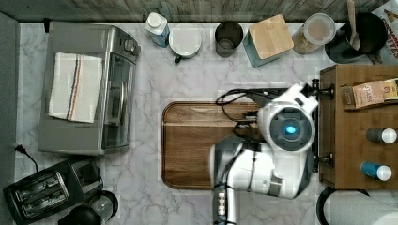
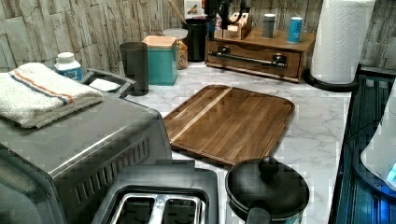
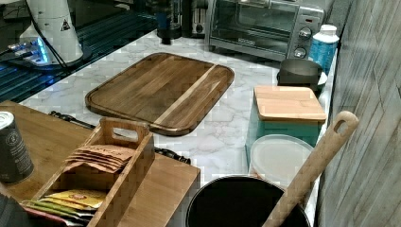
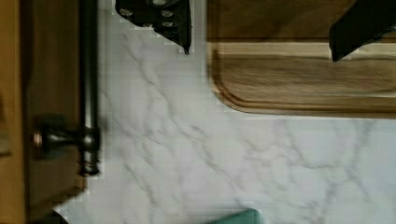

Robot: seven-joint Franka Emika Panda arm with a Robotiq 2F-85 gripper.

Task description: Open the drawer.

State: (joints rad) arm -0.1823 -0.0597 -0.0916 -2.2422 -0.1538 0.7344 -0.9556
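Note:
The drawer [image 2: 254,58] is a medium-brown wooden box at the back of the counter in the left view, its front flush with the box. A long black bar handle [image 2: 247,59] runs across it on two posts. In the top view the drawer box [image 1: 356,154] sits at the right, and my arm's wrist [image 1: 286,126] hovers just left of the handle [image 1: 324,160], covering its middle. The wrist view has the handle [image 4: 88,93] and one post, with my gripper [image 4: 261,32] open beside it. One finger [image 4: 161,18] is over the marble and the other over the board's edge.
A dark cutting board [image 1: 202,140] lies under my arm. On the drawer box stand a tea-bag caddy [image 3: 94,175] and two small cans [image 1: 381,136]. A teal canister [image 1: 267,40], jars and a utensil pot line the back wall. A toaster oven [image 1: 84,89] stands on the top view's left.

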